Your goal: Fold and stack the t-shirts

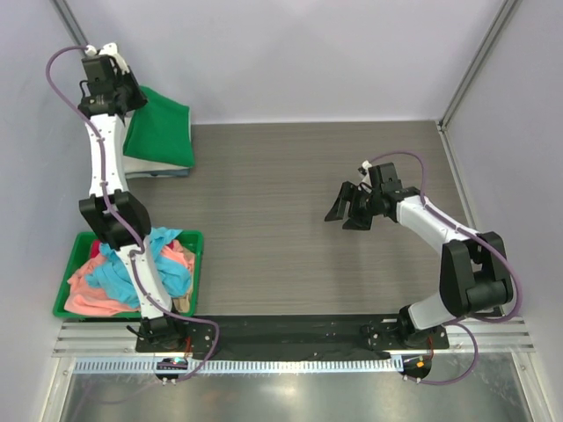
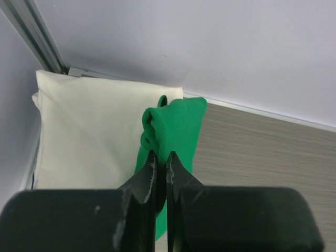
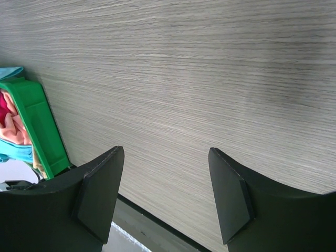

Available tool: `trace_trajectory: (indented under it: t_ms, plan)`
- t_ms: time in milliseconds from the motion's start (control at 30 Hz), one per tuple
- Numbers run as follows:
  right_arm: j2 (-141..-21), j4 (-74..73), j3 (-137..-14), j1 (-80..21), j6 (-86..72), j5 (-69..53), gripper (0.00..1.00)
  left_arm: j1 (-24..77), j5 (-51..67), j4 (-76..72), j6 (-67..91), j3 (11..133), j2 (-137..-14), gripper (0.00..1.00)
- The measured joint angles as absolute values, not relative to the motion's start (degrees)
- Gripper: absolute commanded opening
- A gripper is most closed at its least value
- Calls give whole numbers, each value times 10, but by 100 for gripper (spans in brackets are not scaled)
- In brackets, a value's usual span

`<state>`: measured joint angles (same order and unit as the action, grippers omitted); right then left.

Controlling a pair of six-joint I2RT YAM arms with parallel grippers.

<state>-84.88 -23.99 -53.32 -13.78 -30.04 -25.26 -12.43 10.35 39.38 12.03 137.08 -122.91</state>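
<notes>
Fabric of the soft bright green t-shirt (image 2: 176, 123) sat pinched in the left gripper (image 2: 161, 157) over the folded cream-white t-shirt (image 2: 89, 131); lowering it square there before release seemed wise. Right gripper (image 3: 165, 152) hung spread, empty.

I saw that my left arm (image 1: 98, 163) and right arm (image 1: 433, 225) had white links and black joints, each with a thin purple cable (image 1: 50, 70) along it. The left hand (image 2: 161, 160) and right hand (image 3: 165, 152) had matte black, wedge-shaped fingers (image 3: 100, 189).
</notes>
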Motion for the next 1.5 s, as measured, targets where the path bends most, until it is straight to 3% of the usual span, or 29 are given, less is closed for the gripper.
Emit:
trace_trajectory:
  t_ms: [300, 400, 467, 500, 533, 567, 600, 633, 800, 1067, 1333, 1500]
  plan:
    - [-868, -239, -527, -142, -298, -247, 71, -163, 121, 340, 131, 1405, -1296, 0]
    - [-884, -238, -526, -146, -298, -245, 71, -178, 130, 309, 139, 1431, -1342, 5]
    - [-894, -238, -525, -147, -297, -245, 71, -188, 133, 282, 147, 1439, -1370, 14]
    - [-900, -238, -525, -147, -296, -244, 71, -194, 134, 267, 152, 1441, -1384, 19]
    - [-903, -239, -525, -148, -296, -243, 71, -199, 133, 252, 157, 1444, -1400, 34]
    - [-907, -239, -525, -148, -295, -243, 71, -204, 128, 238, 161, 1449, -1418, 74]
    - [-908, -239, -525, -149, -294, -241, 71, -207, 122, 229, 161, 1455, -1432, 91]
    - [-910, -238, -525, -149, -294, -241, 71, -209, 110, 224, 169, 1460, -1447, 99]
    - [-914, -238, -525, -154, -291, -241, 71, -214, 47, 232, 180, 1439, -1469, 100]
    - [-912, -239, -525, -169, -289, -238, 71, -205, -41, 265, 192, 1359, -1393, 100]
    - [-889, -240, -525, -185, -288, -231, 71, -168, -108, 287, 195, 1272, -1216, 100]
    - [-867, -240, -525, -204, -287, -225, 72, -141, -121, 301, 210, 1129, -1055, 100]
